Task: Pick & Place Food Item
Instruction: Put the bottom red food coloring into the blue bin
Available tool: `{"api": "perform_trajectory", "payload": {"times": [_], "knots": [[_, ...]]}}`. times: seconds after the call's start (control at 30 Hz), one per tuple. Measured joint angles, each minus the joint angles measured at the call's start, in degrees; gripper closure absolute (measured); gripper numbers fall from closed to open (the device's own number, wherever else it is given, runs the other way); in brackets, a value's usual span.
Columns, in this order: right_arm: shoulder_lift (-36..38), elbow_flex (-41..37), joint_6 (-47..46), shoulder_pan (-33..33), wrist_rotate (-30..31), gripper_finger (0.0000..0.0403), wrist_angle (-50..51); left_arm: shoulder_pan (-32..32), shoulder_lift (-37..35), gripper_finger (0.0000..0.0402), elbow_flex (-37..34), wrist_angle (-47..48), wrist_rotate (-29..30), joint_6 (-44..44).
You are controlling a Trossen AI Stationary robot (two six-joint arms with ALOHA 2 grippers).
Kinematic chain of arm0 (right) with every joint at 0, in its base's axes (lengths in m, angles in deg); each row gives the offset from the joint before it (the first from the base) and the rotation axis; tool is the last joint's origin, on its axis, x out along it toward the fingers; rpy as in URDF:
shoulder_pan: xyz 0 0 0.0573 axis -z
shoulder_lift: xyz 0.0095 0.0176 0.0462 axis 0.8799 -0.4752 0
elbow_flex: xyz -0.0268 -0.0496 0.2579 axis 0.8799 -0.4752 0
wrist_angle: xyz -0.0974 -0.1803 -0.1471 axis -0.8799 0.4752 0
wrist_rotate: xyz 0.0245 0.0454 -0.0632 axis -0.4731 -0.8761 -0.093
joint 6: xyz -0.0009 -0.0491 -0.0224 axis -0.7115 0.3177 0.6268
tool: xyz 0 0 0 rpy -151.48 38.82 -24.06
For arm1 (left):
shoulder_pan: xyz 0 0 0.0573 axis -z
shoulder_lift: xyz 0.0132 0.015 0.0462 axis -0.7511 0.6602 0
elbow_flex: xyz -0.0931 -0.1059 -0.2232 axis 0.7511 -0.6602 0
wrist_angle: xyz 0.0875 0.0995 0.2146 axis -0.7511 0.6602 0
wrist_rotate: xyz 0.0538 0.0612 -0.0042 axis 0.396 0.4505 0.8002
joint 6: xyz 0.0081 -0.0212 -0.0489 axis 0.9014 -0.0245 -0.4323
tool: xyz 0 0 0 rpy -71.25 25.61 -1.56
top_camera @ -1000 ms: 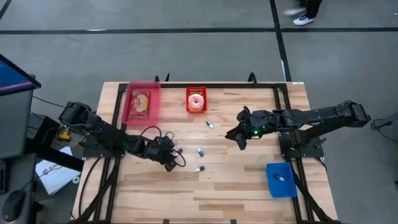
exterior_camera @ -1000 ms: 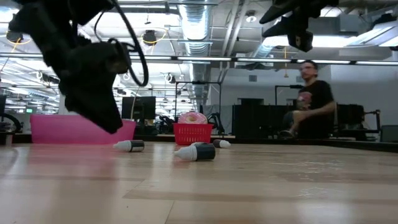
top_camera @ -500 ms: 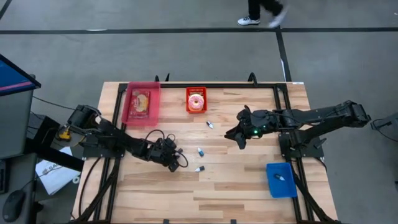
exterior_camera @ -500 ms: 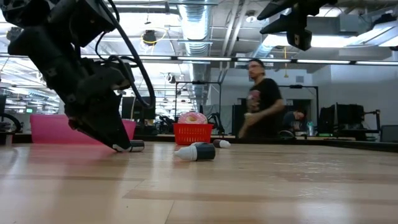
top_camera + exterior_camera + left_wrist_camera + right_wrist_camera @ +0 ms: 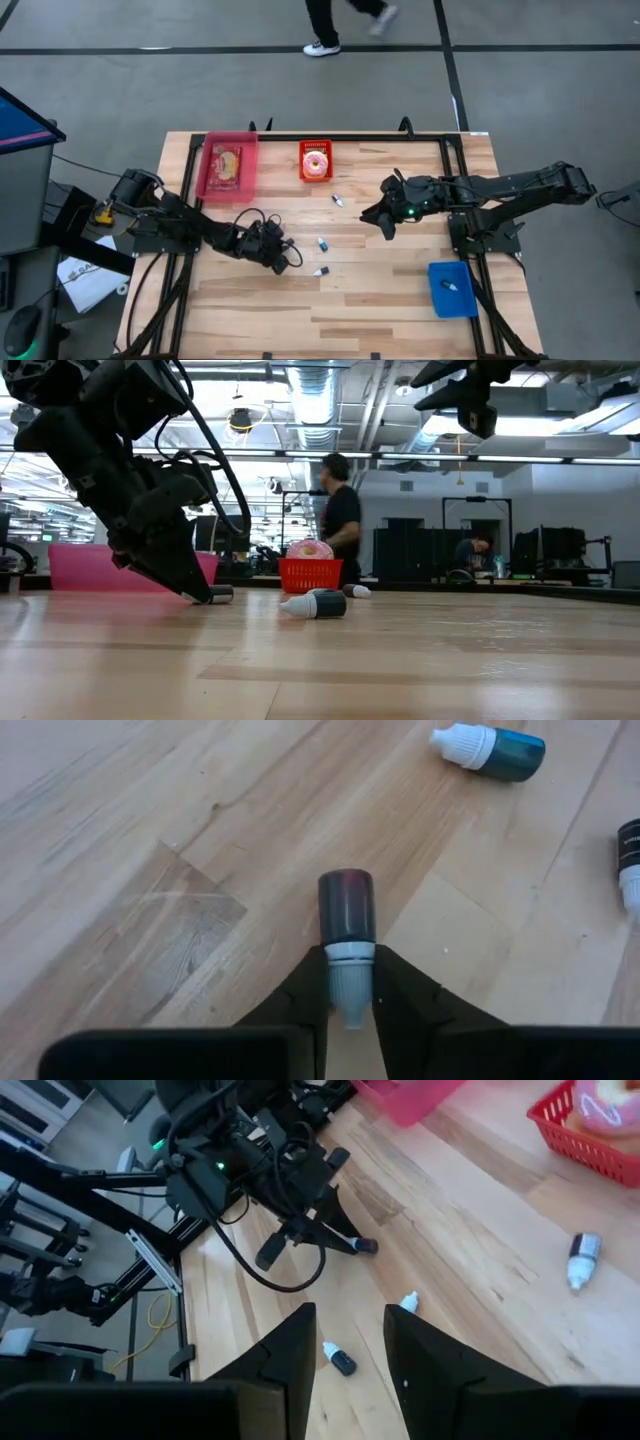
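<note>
A small dark bottle with a white cap (image 5: 346, 910) lies on the wooden table (image 5: 380, 300), left of the middle. My left gripper (image 5: 348, 1005) is down at it and shut on its cap end; the low view shows the gripper (image 5: 203, 596) on the table with the bottle (image 5: 220, 594) sticking out. My right gripper (image 5: 350, 1350) hangs open high over the table's right half (image 5: 385, 222), with nothing between its fingers. A pink-iced donut (image 5: 316, 162) sits in a red basket (image 5: 316, 148) at the far edge. A pastry (image 5: 228, 163) lies in a pink bin (image 5: 212, 180). My left gripper pinches the bottle's white cap (image 5: 349, 982) between its two fingers. The fingers come slanting down from the table's left and lie along the bottle, whose dark body points away from them. The bottle lies on its side on the table.
Three more small bottles lie loose near the middle (image 5: 322, 243), (image 5: 320, 271), (image 5: 338, 199). A blue tray (image 5: 465, 300) at the near right holds another bottle. A person walks past beyond the far edge (image 5: 342, 520).
My left gripper has come down onto the table at the dark bottle and has stayed low there. My right arm has kept still. The person behind the table has walked toward the left.
</note>
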Motion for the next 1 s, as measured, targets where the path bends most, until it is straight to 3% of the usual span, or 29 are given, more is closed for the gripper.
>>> {"api": "perform_trajectory", "payload": {"times": [0.2, 0.37, 0.57, 0.8, 1.0], "knots": [[0.00, 0.00, 10.06, -2.04, -0.02, 0.0290, -5.11, -0.66, -4.81, 0.0341, -0.16, -5.77, -4.03, 1.84], [0.00, 0.04, 25.46, -4.88, -0.98, 0.0290, -10.57, -3.95, -12.34, 0.0333, -0.14, -11.53, -16.05, 3.47], [-0.24, 3.49, 42.28, -7.91, -1.56, 0.0290, -8.80, -9.12, -20.30, 0.0348, -0.12, -19.67, -28.96, 1.14], [-1.50, 8.13, 47.03, -5.62, -0.90, 0.0278, -8.78, -13.76, -22.82, 0.0341, 3.60, -21.53, -31.23, -1.23], [-8.03, 13.30, 48.53, -4.44, -1.15, 0.0207, -9.21, -15.59, -19.72, 0.0340, 9.06, -21.68, -32.41, 0.08]]}}
